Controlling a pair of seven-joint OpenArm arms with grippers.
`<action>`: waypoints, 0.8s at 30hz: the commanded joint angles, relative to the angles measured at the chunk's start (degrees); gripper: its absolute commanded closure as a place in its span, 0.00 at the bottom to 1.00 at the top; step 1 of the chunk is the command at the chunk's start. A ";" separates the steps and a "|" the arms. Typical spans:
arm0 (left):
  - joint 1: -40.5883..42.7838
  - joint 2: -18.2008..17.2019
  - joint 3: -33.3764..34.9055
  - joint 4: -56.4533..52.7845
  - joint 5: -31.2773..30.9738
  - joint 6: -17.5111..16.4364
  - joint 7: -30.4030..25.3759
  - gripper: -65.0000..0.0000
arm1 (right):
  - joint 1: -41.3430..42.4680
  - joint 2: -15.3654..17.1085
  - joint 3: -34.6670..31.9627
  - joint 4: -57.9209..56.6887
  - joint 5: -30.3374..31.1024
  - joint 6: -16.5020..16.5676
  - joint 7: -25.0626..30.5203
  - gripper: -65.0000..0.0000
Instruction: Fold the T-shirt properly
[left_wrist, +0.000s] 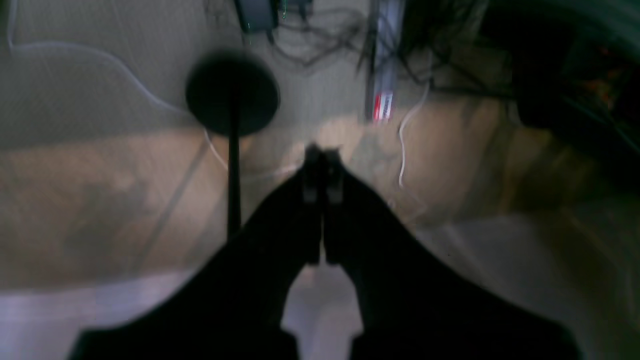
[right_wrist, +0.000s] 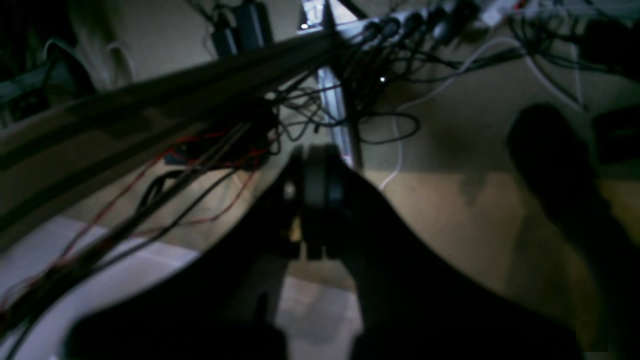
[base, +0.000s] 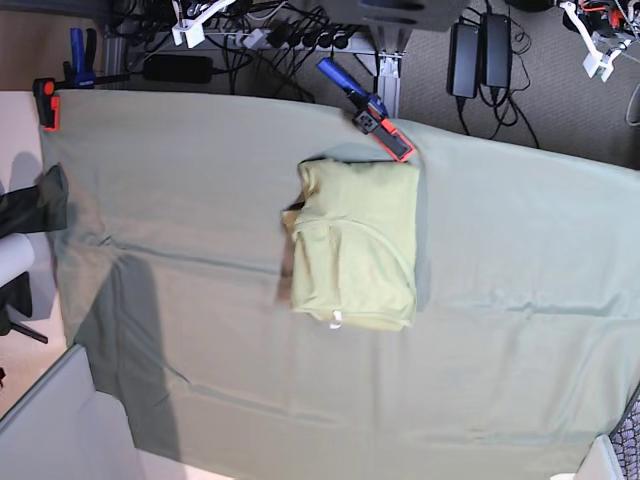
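The pale yellow-green cotton T-shirt (base: 354, 245) lies as a compact folded rectangle on the grey-green tablecloth (base: 500, 250); folding appears complete. The left gripper (left_wrist: 321, 172) and right gripper (right_wrist: 316, 192) are both closed on nothing, clear of the table.

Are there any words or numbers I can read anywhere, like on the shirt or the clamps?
None can be read.
T-shirt: plain; its small white tag is too tiny to read.
Blue and orange clamp: no readable mark.
Red and white label on the floor: too blurred.

Left gripper (left_wrist: 322, 170) fingertips seemingly pressed together above blurred floor (left_wrist: 100, 200).
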 joint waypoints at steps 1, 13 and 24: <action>-1.01 -0.63 1.79 -1.55 0.87 1.16 0.00 1.00 | 0.76 0.48 0.02 -1.49 -0.26 0.55 0.00 1.00; -15.69 4.74 14.12 -19.08 6.91 2.64 -6.19 1.00 | 14.43 0.13 -8.70 -18.47 -7.93 0.09 5.27 1.00; -23.41 7.08 14.12 -26.40 8.70 2.89 -10.29 1.00 | 18.99 -2.71 -10.95 -19.30 -14.32 0.02 7.56 1.00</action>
